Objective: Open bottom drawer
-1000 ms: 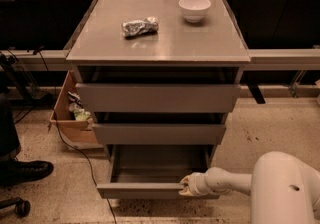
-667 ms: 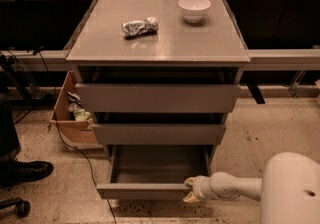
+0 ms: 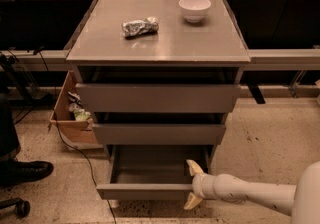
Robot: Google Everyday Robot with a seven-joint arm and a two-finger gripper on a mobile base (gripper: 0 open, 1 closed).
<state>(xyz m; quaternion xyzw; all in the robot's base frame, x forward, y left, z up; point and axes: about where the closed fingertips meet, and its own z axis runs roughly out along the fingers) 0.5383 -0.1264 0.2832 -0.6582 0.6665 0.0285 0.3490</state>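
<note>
Grey three-drawer cabinet [image 3: 158,50], seen from above and in front. We find the bottom drawer [image 3: 145,191] lowest of the three and pulled out, with its shallow tray exposed. The robot's white arm [image 3: 250,193] enters from the lower right. The gripper [image 3: 193,185] sits at the right end of the drawer's front panel, fingers [image 3: 194,168] spread apart, one inside the tray and one outside. On the cabinet top, a white bowl [image 3: 195,7] stands near the far right corner, and a crumpled foil packet [image 3: 140,26] lies to its left.
</note>
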